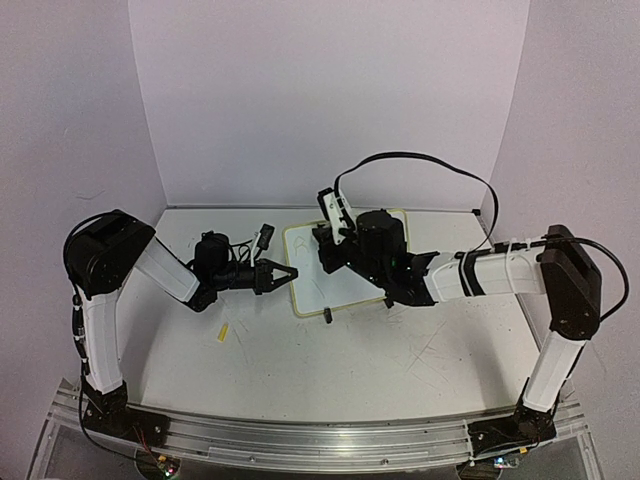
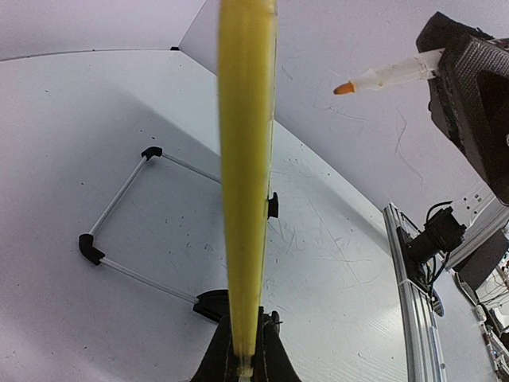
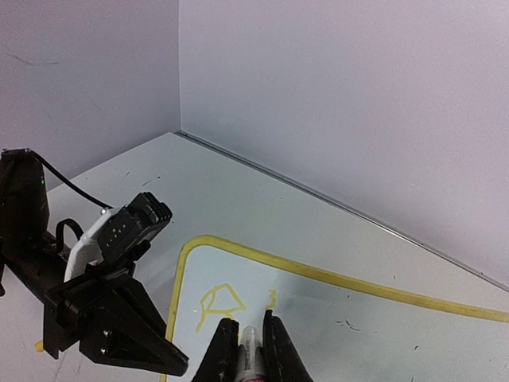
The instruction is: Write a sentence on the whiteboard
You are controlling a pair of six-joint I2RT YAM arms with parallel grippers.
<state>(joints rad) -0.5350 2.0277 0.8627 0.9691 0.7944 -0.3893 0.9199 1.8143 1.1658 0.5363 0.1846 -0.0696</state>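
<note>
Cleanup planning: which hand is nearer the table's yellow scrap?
Left. The left hand grips the whiteboard at its left edge, right of the scrap; the right hand, holding a marker, is over the whiteboard, farther right.

Soft, even light lay over the desk [image 1: 350, 370] with only faint shadows, while the left wrist view bowed at its edges and blurred the close yellow rim of the whiteboard [image 2: 246, 159].
</note>
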